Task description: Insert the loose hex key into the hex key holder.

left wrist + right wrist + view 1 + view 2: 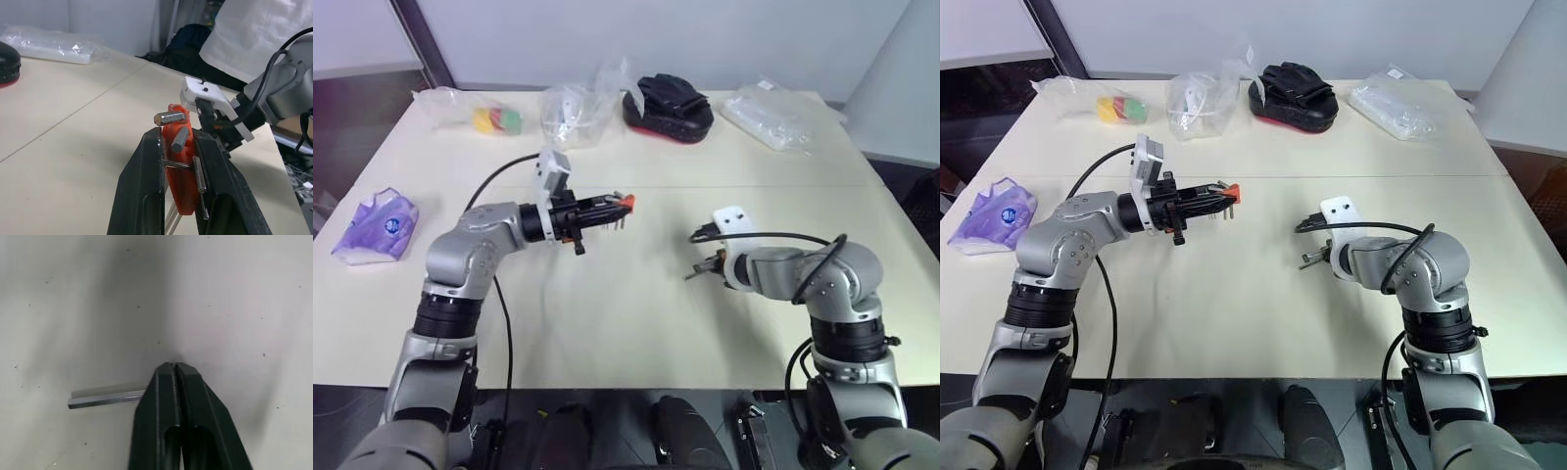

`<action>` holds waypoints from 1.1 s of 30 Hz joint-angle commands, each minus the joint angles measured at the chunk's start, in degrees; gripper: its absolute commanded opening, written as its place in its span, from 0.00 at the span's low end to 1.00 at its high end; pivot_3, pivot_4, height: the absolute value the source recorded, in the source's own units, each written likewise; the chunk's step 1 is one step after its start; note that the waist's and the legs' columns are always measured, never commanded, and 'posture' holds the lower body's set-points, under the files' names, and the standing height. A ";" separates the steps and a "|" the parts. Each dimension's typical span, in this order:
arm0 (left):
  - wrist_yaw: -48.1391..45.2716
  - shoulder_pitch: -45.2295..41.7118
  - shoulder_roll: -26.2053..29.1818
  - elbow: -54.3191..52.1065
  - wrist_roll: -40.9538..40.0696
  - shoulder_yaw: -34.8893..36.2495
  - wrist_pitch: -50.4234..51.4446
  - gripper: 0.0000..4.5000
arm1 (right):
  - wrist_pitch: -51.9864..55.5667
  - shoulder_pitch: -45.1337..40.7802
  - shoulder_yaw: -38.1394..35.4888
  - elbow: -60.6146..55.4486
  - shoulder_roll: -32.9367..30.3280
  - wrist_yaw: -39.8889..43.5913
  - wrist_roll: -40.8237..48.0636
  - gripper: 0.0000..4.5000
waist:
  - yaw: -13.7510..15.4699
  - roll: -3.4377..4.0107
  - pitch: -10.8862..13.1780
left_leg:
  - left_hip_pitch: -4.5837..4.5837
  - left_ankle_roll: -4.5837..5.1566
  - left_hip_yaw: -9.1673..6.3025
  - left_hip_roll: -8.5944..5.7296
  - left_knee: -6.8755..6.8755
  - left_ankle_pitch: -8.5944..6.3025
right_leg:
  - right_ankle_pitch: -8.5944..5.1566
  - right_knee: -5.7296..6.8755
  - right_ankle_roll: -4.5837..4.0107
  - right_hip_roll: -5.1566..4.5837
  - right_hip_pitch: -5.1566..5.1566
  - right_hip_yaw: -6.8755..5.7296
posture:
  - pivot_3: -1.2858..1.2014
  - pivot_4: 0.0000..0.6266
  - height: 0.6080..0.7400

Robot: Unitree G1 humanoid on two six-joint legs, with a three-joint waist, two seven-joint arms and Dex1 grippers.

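Just beside the closed fingers of the right gripper (171,368), the loose hex key (105,399) lies on the table (636,323). Further back, the hex key holder (180,161) is clamped in the left gripper (178,147), raised above the tabletop.

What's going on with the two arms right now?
Left end effector shut on hex key holder, held above table. Right end effector shut and empty beside loose hex key. Nothing between them.
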 commanded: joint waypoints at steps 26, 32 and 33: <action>-2.02 -2.76 -1.39 1.89 0.50 -0.55 -1.82 0.05 | -6.19 -5.21 -16.14 8.73 3.91 -26.99 42.65 0.78 | 0.05 0.01 0.00 | -0.68 0.02 -0.07 0.05 0.01 -0.01 | 0.03 -0.45 0.02 -0.07 -0.36 -0.10 | 0.52 0.24 1.00; -2.38 -3.00 -1.41 2.33 0.76 -0.70 -2.00 0.05 | -22.68 -3.30 -7.69 9.60 1.71 -47.14 67.07 0.78 | -0.10 0.01 0.01 | -0.84 0.05 -0.06 0.03 0.05 -0.01 | 0.03 -0.52 0.03 -0.15 -0.44 -0.10 | 0.52 0.24 1.00; -2.42 -3.07 -1.40 2.41 0.78 -0.71 -2.05 0.05 | -22.00 -3.13 -6.97 9.32 0.69 -45.59 67.07 0.78 | -0.12 0.01 0.01 | -0.84 0.05 -0.06 0.04 0.05 -0.01 | 0.03 -0.54 0.03 -0.12 -0.44 -0.11 | 0.52 0.24 1.00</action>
